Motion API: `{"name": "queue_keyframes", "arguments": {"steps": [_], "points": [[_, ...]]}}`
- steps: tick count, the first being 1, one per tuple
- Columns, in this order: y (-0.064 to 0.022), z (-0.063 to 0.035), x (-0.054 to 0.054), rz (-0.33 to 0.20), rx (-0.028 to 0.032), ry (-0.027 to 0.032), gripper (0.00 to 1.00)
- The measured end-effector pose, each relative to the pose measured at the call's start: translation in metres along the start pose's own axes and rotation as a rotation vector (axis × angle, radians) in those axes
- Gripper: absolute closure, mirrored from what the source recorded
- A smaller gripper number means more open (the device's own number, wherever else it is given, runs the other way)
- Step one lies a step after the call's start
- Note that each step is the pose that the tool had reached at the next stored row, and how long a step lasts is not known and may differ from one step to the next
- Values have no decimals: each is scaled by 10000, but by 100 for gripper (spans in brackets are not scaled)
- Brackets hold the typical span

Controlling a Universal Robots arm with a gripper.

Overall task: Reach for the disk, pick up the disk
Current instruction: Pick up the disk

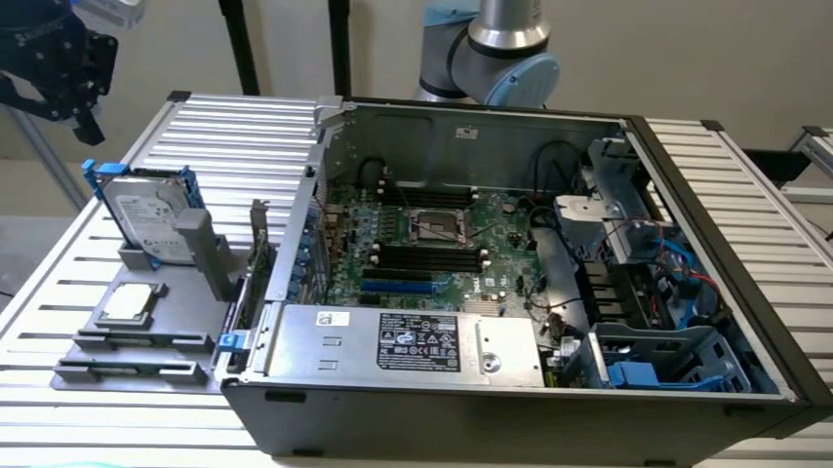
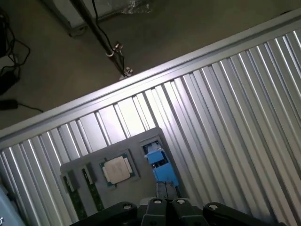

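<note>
The disk (image 1: pixel 147 216), a silver hard drive with a white label in a blue caddy, stands upright in a slot of the grey fixture (image 1: pixel 143 336) on the exterior view's left. My black gripper (image 1: pixel 86 125) hangs just above its upper left corner in the exterior view, a small gap from it. In the wrist view the disk (image 2: pixel 160 163) shows edge-on as a blue strip just ahead of my gripper (image 2: pixel 168 189). The fingers meet in the middle, shut with nothing between them.
A small square silver chip (image 1: pixel 131 303) lies in the fixture beside the disk, seen too in the wrist view as the chip (image 2: pixel 116 169). An open computer case (image 1: pixel 521 273) holds a large silver box with a black label (image 1: pixel 410 341). The ribbed metal table (image 2: pixel 225 117) carries everything.
</note>
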State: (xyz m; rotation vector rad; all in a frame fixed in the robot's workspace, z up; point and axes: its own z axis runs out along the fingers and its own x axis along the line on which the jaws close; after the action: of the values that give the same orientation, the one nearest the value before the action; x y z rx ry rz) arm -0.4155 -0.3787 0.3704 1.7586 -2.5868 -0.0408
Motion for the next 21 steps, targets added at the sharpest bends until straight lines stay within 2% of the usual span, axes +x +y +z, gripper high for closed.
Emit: {"name": "queue_keyframes", "arguments": {"steps": [21], "points": [[-1, 30, 0, -3718, -11, 104, 89]]}}
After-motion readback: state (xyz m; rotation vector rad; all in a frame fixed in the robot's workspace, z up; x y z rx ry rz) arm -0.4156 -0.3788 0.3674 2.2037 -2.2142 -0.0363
